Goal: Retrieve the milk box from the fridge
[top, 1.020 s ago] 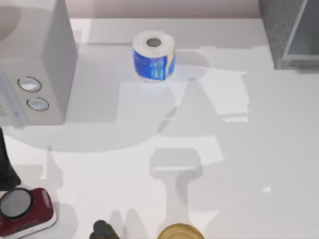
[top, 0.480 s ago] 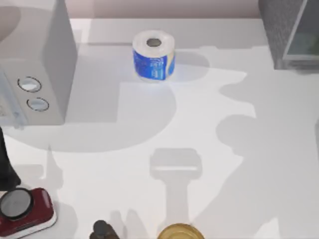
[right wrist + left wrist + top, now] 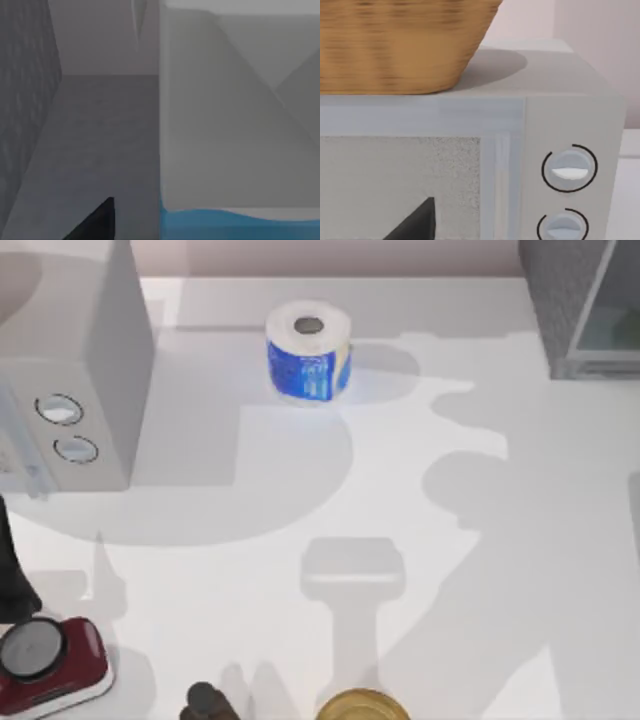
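Inside fridge (image 3: 75, 140), milk box (image 3: 235, 110) close up

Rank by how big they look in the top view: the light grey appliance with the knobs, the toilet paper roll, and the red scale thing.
1. Light grey appliance, largest though cut off by the frame.
2. Red scale and toilet paper roll look alike in size, so I won't rank them.

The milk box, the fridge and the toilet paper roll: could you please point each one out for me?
milk box (image 3: 235, 100): right wrist view, its white upper face.
fridge (image 3: 560, 300): top view, dark speckled side.
toilet paper roll (image 3: 305, 372): top view, blue wrapper.
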